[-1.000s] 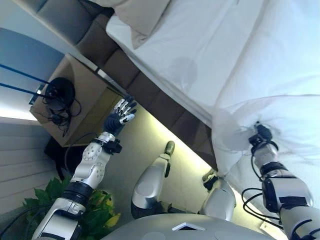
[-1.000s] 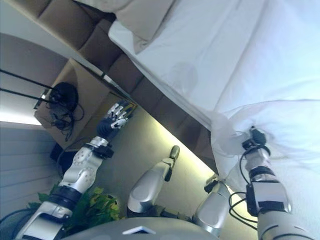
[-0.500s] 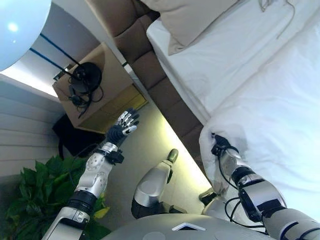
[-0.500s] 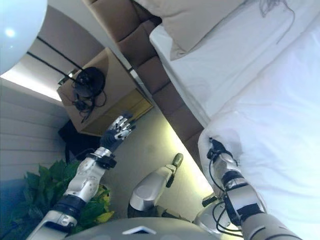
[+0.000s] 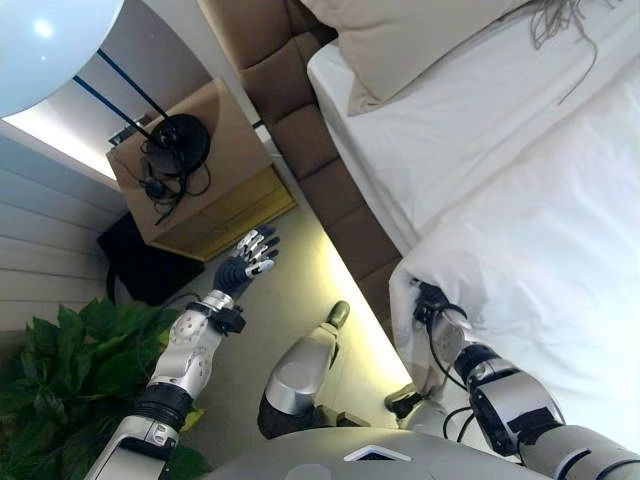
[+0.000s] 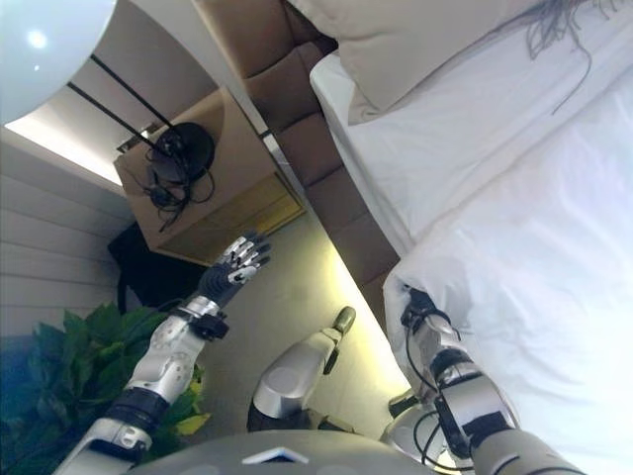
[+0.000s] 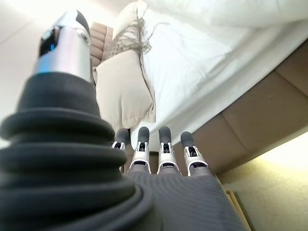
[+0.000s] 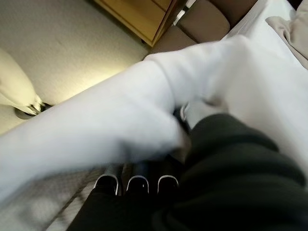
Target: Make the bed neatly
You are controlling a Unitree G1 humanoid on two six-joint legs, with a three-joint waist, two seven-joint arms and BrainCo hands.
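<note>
- The right hand (image 5: 432,303) has its fingers curled into the corner of the white fabric duvet (image 5: 540,250), bunching the cloth over the near edge of the bed; this looks like a grip for hauling the cover up toward the pillow end.
- The left hand (image 5: 247,259) hangs over the floor with its fingers straight and spread, holding nothing, probably held out for balance.
- The duvet covers the lower part of the white mattress sheet (image 5: 440,130); the beige rectangular pillow (image 5: 400,40) lies at the head corner, with bare sheet between the two.
- Compared with half a second ago, the gripped corner sits slightly nearer the robot, and the whole view has shifted a little.
</note>
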